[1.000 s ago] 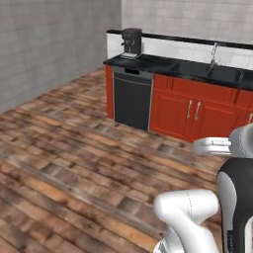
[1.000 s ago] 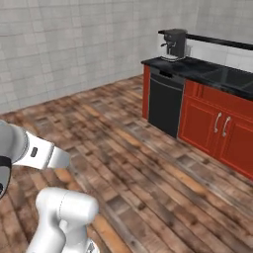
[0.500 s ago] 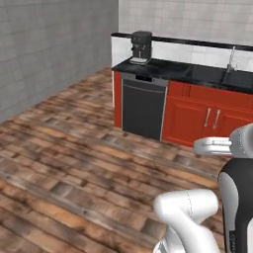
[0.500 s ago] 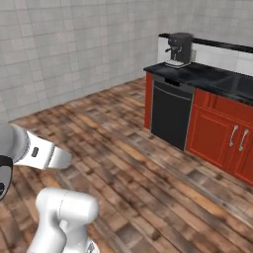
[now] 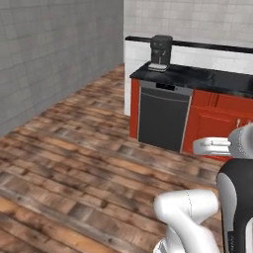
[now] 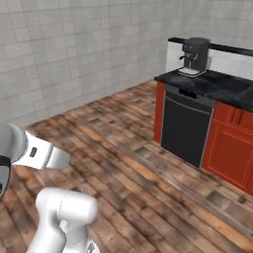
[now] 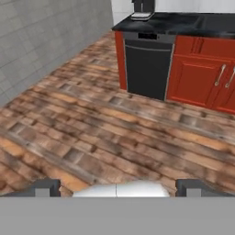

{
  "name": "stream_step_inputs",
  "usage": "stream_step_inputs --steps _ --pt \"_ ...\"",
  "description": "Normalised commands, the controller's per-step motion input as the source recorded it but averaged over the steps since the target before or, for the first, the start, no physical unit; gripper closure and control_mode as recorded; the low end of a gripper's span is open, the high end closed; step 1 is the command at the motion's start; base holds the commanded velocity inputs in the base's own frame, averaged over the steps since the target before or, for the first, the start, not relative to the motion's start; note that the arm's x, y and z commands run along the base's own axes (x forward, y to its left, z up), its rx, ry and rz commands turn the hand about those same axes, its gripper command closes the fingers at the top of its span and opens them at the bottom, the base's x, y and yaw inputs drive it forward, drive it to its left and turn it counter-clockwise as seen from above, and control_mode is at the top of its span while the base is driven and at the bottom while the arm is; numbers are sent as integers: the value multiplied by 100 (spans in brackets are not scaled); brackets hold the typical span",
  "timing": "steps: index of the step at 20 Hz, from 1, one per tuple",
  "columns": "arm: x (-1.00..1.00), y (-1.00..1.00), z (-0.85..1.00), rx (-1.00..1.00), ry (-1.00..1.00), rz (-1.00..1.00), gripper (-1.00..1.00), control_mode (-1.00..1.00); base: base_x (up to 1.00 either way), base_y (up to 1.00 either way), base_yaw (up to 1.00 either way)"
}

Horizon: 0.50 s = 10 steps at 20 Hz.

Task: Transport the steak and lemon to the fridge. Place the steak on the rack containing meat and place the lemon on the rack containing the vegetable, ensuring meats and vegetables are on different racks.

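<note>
The steak, the lemon and the fridge with its racks are out of view. In the hand view my gripper [image 7: 118,187] is open, its two dark fingertips [image 7: 46,187] standing wide apart with nothing between them. It hangs over bare wooden floor and points toward the red cabinets. My white arm [image 5: 197,212] rises folded at the lower right of the left base view and at the lower left of the right base view as the same arm [image 6: 59,212].
A black dishwasher [image 5: 163,116] sits in a run of red cabinets [image 5: 217,118] under a black counter [image 6: 212,81], with a coffee machine [image 5: 160,52] on top. A grey tiled wall [image 5: 49,59] closes the left. Open wooden floor [image 7: 92,128] lies ahead.
The whole picture has shifted: the base has moved, so the counter and dishwasher have slid right and grown larger. The arm's pose and the open gripper look unchanged.
</note>
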Motion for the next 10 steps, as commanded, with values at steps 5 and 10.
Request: stream_step_inputs --steps 5,10 --pt "0 0 0 0 0 0 -100 100 100 39 -2" --pt "0 0 0 0 0 0 -100 100 100 43 -4"
